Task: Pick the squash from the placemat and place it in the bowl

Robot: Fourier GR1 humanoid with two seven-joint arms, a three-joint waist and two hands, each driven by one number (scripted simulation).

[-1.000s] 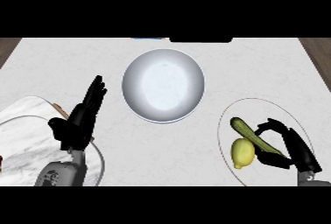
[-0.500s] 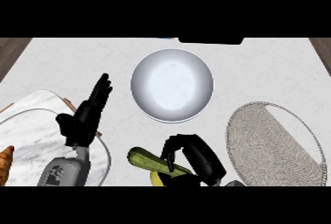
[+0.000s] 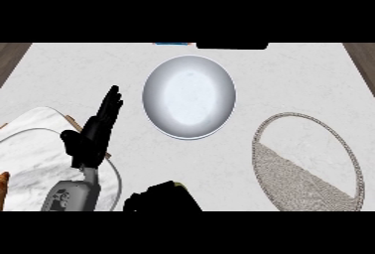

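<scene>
A white bowl (image 3: pixel 189 96) sits at the counter's middle, with nothing in it. The round grey woven placemat (image 3: pixel 307 163) lies at the right and carries nothing. My right hand (image 3: pixel 161 199) shows at the lower edge, below and left of the bowl, with its fingers curled. Only a thin yellow-green sliver of the squash (image 3: pixel 178 184) peeks out at the hand's top; the rest is hidden. My left hand (image 3: pixel 93 131) rests open, fingers up, left of the bowl.
A white marble board with a clear plate (image 3: pixel 29 149) lies at the far left, under my left forearm. An orange item (image 3: pixel 4 184) pokes in at the left edge. A dark object (image 3: pixel 230 45) and a blue one (image 3: pixel 174 43) sit at the far edge.
My right hand has carried the squash off the placemat, left and down to the lower edge, where the hand now hides most of it. The left hand has stayed still.
</scene>
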